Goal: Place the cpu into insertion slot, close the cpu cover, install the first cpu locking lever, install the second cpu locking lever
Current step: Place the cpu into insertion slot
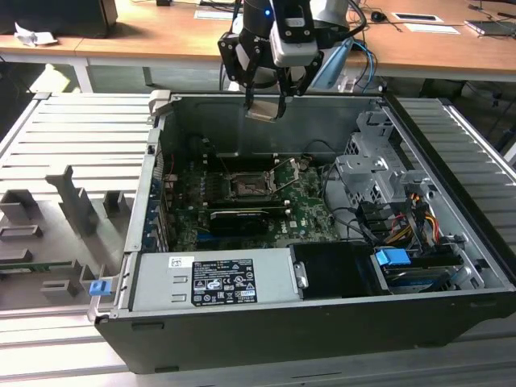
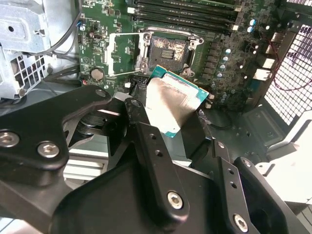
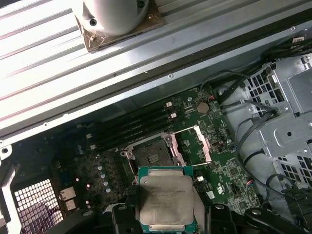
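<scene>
My gripper (image 1: 264,109) hangs over the inside of the open computer case, shut on the cpu (image 1: 262,110), a flat silver-grey square chip. Both wrist views show the cpu (image 2: 173,105) (image 3: 165,197) clamped edge to edge between the black fingers (image 2: 139,122). Below it, in the middle of the green motherboard (image 1: 310,210), the insertion slot (image 1: 248,185) (image 2: 168,51) (image 3: 151,157) lies bare and dark. The cpu cover (image 2: 122,53) (image 3: 195,144) is swung open and lies beside the slot. The cpu is well above the slot and apart from it.
A long black card (image 1: 239,218) lies just in front of the slot. Memory slots (image 2: 185,12) run beside it. The grey power supply (image 1: 214,278) fills the case front, and a drive cage (image 1: 379,161) with cables stands at the exterior view's right. A grey fixture (image 1: 72,201) sits outside.
</scene>
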`<state>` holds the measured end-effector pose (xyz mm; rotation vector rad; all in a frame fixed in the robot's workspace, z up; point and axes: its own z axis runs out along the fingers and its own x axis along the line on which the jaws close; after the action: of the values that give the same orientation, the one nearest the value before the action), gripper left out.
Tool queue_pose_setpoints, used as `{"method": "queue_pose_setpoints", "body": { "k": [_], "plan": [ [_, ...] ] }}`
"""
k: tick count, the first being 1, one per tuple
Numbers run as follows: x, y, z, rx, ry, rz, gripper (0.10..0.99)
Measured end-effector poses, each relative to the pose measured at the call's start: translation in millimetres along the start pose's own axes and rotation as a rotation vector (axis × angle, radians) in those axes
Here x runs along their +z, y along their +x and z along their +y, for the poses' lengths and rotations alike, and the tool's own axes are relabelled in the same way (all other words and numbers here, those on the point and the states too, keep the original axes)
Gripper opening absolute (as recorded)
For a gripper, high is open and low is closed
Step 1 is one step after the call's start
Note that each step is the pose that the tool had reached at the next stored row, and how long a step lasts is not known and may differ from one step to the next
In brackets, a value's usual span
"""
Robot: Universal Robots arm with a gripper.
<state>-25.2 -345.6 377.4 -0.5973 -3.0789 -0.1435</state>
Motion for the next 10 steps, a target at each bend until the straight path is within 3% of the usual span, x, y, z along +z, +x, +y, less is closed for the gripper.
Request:
{"method": "queue_pose_setpoints", "body": {
  "k": [10],
  "plan": [
    [0.0,0.0,0.0,0.032,-0.001,-0.0029,0.529]
  ]
}}
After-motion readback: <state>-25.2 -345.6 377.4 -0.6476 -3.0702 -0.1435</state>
